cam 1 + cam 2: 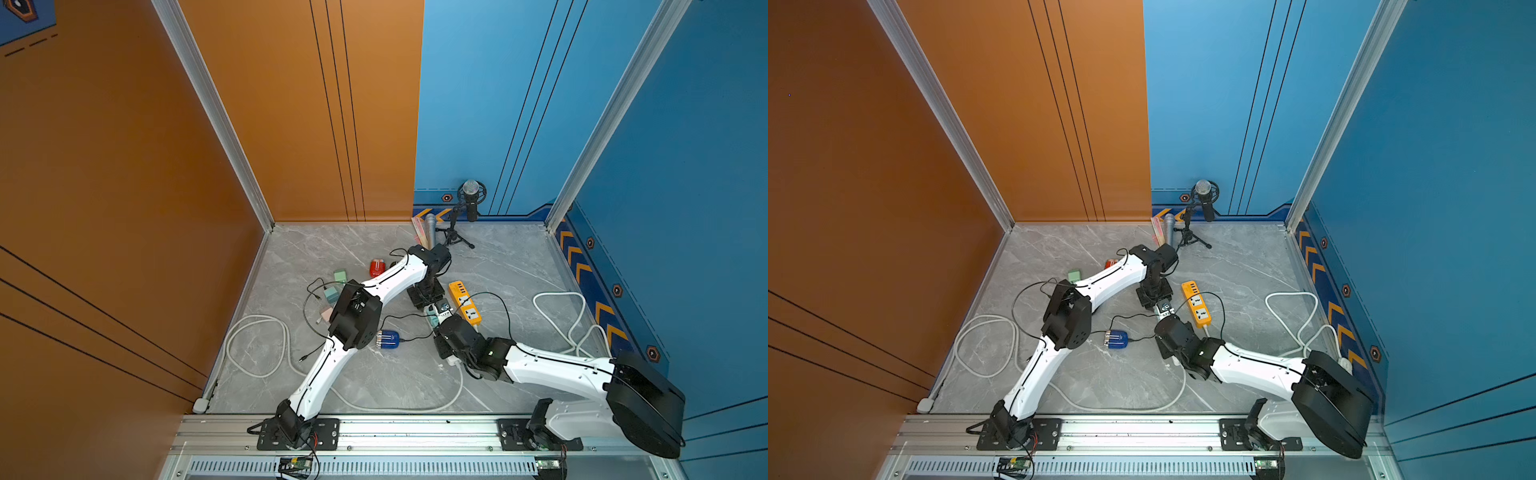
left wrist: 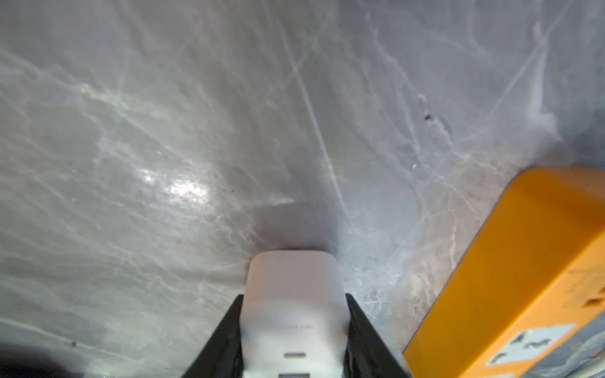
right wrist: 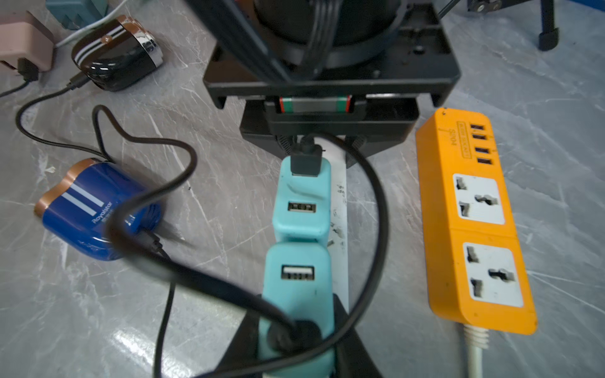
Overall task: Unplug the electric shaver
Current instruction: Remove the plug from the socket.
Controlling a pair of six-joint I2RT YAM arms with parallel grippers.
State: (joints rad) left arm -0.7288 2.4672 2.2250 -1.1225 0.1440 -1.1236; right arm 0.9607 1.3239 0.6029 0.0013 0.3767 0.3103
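Observation:
The blue electric shaver (image 1: 388, 338) (image 1: 1116, 339) (image 3: 95, 209) lies on the grey marble floor with a black cable in its end. Two teal USB adapters sit in a white power strip (image 3: 339, 203). My right gripper (image 3: 296, 304) (image 1: 435, 326) is shut on the nearer teal adapter (image 3: 296, 278), which has a black plug (image 3: 294, 335) in it. The farther teal adapter (image 3: 302, 203) carries another black plug. My left gripper (image 2: 294, 297) (image 1: 433, 309) is shut on the far end of the white power strip (image 2: 293, 294). I cannot trace which plug belongs to the shaver.
An orange power strip (image 1: 465, 301) (image 3: 471, 216) lies right beside the white one. A black shaver (image 3: 118, 52), a pink adapter (image 3: 23, 42), a red shaver (image 1: 377, 267) and loops of black and white cable lie to the left. A microphone on a tripod (image 1: 469, 199) stands at the back.

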